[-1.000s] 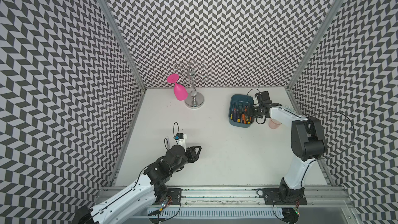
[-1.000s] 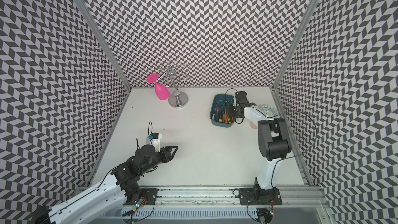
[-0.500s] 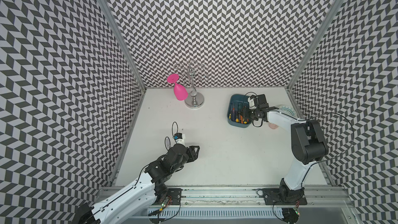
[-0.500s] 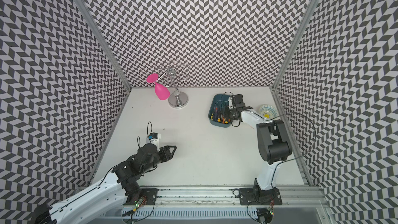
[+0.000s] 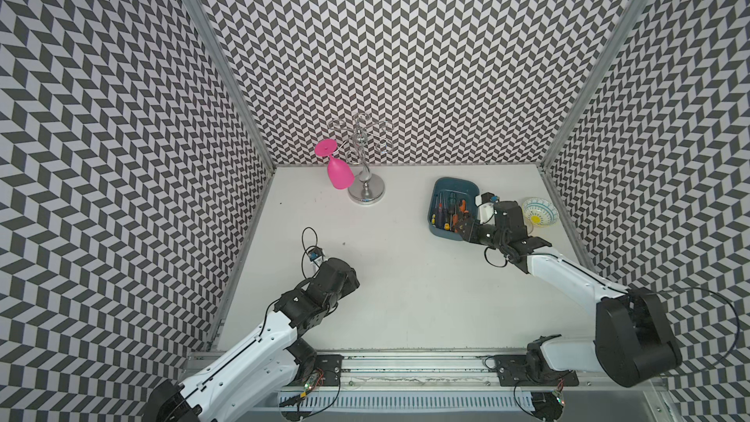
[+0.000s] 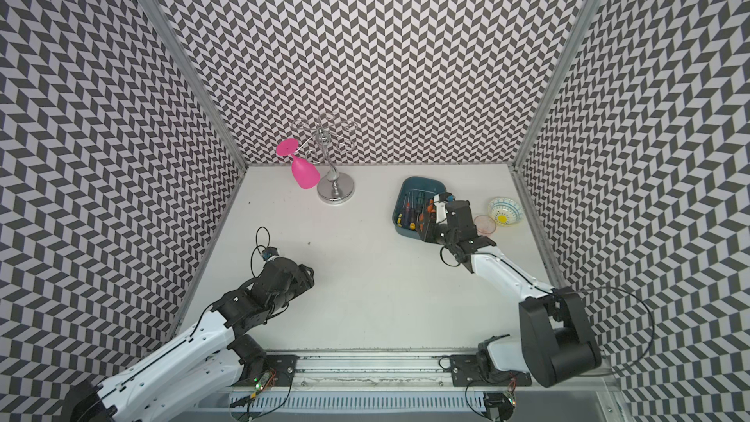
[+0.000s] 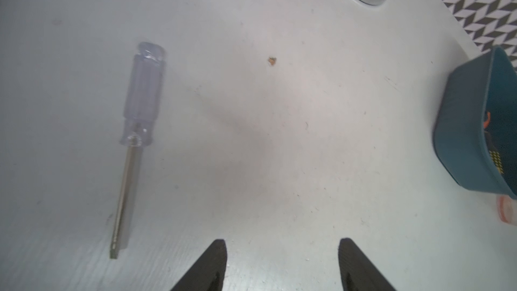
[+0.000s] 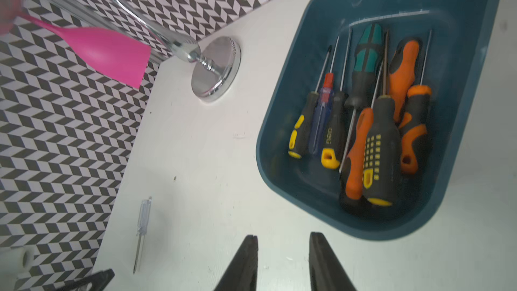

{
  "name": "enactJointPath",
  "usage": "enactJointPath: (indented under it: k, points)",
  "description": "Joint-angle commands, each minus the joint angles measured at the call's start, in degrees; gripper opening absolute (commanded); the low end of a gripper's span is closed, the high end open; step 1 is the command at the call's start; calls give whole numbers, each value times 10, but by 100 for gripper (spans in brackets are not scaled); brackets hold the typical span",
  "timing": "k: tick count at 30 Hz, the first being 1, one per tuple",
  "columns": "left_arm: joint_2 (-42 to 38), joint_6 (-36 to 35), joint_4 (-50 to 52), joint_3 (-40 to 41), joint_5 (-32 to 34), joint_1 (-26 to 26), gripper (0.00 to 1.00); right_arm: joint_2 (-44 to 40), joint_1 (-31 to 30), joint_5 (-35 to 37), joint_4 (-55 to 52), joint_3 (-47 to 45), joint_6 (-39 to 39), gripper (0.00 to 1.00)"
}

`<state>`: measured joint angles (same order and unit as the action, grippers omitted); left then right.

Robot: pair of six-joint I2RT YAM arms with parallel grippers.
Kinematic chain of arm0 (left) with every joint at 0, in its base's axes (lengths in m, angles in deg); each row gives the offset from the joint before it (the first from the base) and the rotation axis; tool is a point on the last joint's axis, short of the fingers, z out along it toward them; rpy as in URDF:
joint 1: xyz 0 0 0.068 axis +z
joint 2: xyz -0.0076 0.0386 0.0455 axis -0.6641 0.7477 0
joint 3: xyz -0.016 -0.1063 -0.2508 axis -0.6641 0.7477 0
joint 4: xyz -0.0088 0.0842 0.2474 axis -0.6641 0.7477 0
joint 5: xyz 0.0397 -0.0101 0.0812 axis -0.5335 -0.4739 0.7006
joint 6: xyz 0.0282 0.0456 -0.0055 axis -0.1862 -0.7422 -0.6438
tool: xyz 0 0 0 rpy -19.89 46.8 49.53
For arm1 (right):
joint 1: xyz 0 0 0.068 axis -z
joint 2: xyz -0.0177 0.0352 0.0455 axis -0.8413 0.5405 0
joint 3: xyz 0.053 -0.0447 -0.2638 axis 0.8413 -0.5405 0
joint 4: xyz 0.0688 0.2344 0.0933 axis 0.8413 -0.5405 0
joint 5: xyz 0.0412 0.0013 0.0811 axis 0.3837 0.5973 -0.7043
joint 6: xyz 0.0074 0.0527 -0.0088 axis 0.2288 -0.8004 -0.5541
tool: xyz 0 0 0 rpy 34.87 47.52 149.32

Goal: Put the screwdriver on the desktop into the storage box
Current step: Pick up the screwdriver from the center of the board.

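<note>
a: white surface (image 5: 406, 278) mostly bare; why the blue storage box (image 5: 454, 187) set toward the back right?
b: within the right arm's reach, probably. holds other screwdrivers (image 8: 363, 135) too.
a: right fingers (image 8: 246, 261)?
b: slightly parted, gripping nothing, just beside the box's near end.
a: left fingers (image 7: 212, 261)?
b: spread wide, empty, low over the surface, likely lining up a grasp.
a: and the screwdriver (image 7: 134, 135)?
b: lying flat on the surface near the left fingers, well apart from the box.
</note>
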<state>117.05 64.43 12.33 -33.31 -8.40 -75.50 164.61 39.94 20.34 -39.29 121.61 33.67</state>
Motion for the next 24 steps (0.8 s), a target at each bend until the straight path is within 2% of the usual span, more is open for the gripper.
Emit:
enactJointPath:
  k: [1,7,11,16,24]
  points:
    - [25,-4,42,-26,17,44,65,-35,-11,-13,48,-34,-3,34]
    - [109,-13,54,-65,16,118,62,-76,-15,-18,47,-69,4,35]
    - [166,-13,56,-85,32,142,60,-89,-16,-20,47,-78,7,35]
    - [215,-31,25,-84,22,191,58,-91,-16,-33,59,-83,3,35]
    - [277,-56,-11,-89,23,206,54,-79,-16,-40,75,-90,-2,35]
